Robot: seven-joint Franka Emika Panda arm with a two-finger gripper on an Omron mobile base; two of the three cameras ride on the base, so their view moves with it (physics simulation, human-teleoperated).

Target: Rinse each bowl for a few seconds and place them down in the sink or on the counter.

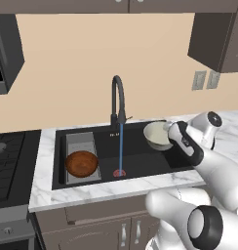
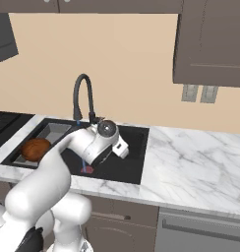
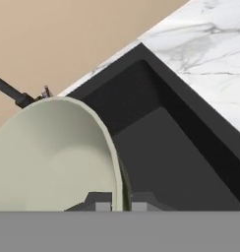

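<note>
Cream-grey and pale green inside, the round shallow bowl (image 3: 53, 157) sits pinched at its rim in my gripper (image 3: 121, 201), the two finger tips pressed close on either side of the thin edge. I hold it tilted above the right part of the large black rectangular sink (image 1: 140, 161), to the right of the thin blue stream of water (image 1: 121, 146) that falls from the tall black gooseneck faucet (image 1: 118, 97) onto the red drain (image 1: 119, 173). At the left end of the sink, the reddish-brown wood-like bowl (image 1: 82, 163) rests upright on the grey ribbed tray insert (image 1: 81, 141), well apart from the bowl I carry. White marble bench (image 2: 200, 157) with grey veins surrounds the sink.
</note>
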